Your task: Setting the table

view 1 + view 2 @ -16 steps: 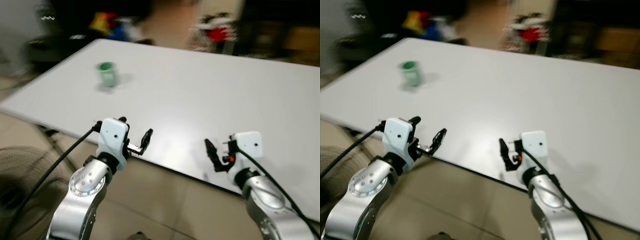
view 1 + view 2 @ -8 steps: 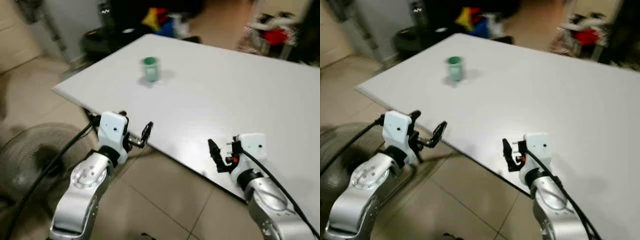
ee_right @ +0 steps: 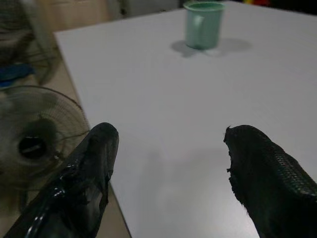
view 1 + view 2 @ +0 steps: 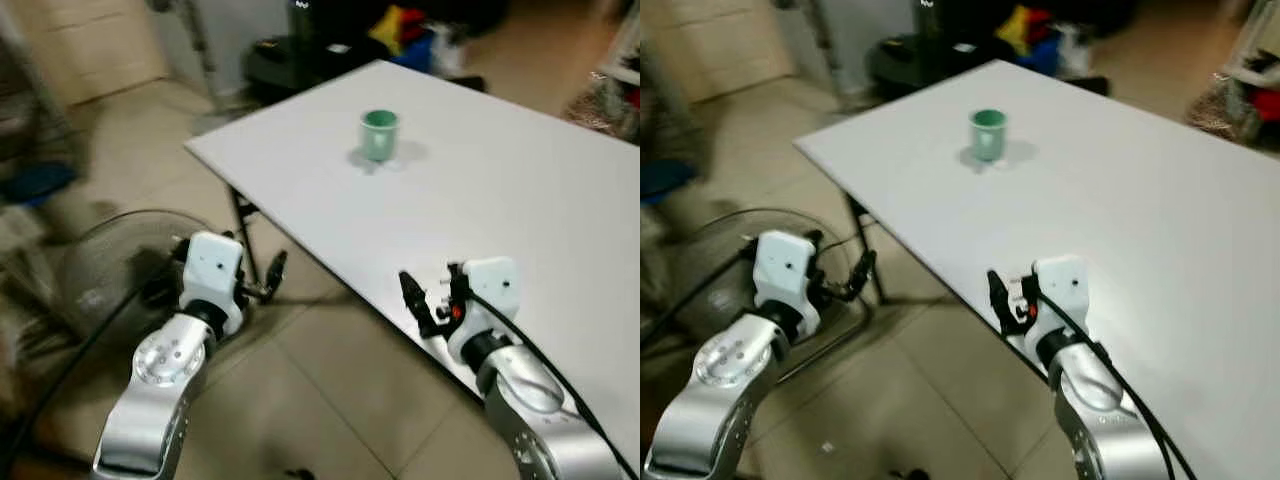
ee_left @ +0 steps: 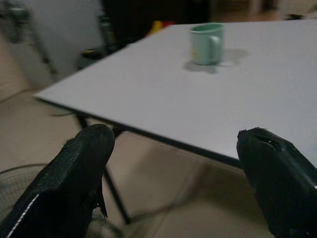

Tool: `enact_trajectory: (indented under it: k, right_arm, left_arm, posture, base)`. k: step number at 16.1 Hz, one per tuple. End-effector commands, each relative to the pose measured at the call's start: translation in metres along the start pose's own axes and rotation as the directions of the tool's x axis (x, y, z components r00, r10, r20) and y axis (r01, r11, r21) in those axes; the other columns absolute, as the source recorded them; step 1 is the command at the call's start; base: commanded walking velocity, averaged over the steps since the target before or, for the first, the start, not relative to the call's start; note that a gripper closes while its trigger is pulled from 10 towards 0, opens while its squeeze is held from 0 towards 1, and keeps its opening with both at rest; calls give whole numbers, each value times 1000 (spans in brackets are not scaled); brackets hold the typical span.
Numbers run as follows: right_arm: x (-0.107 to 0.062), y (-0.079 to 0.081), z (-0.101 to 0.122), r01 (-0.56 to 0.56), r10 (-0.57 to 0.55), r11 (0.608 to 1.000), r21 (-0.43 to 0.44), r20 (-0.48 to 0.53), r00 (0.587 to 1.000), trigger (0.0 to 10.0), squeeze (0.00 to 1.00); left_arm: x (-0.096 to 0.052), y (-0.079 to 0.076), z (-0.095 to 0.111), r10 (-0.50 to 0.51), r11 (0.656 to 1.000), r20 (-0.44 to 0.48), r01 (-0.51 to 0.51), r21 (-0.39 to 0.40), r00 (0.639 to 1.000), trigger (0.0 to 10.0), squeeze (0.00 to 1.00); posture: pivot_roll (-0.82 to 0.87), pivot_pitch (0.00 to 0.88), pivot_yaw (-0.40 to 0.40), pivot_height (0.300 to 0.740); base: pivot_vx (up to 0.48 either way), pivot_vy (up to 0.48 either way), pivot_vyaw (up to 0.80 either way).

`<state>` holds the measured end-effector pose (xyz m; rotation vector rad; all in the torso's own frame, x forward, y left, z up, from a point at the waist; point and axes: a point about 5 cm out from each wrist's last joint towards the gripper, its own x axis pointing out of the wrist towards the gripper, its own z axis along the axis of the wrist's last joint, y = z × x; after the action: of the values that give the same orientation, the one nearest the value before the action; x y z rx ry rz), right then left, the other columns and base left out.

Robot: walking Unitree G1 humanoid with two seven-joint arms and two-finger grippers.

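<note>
Since the earlier pictures the whole scene has shifted toward the right, so the camera was turned; the green mug (image 4: 380,134) was not moved on the white tabletop (image 4: 520,200). It is a pale green mug with a handle, upright, near the tabletop's far corner. The left hand (image 4: 272,275) is held wide over the floor, beside a floor fan (image 4: 100,290). The right hand (image 3: 168,163) is held wide over the tabletop's near edge, empty.
</note>
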<state>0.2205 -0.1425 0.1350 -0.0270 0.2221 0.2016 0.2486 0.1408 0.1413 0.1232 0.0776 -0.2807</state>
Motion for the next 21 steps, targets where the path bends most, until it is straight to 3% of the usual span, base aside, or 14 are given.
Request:
enact_trajectory:
  k: [1, 9, 21]
  right_arm:
    - [0, -3, -1, 10, -10, 1000, 4, -1, 1000, 10000, 0]
    - [9, 3, -1, -13, 13, 1000, 21, 13, 1000, 10000, 0]
    - [13, 6, -5, -3, 2, 997, 79, 3, 1000, 10000, 0]
  left_arm:
    - [-3, 0, 2, 16, 1000, 11, -16, 1, 1000, 10000, 0]
    - [-14, 4, 1, 69, 998, -3, -69, 5, 998, 10000, 0]
    - [-16, 10, 5, 77, 997, -3, -77, 8, 997, 10000, 0]
  posture:
    - [66, 0, 68, 740]
    - [111, 0, 37, 740]
    - [129, 0, 41, 740]
  base:
    - [0, 0, 800]
    - [0, 0, 800]
    - [0, 234, 0]
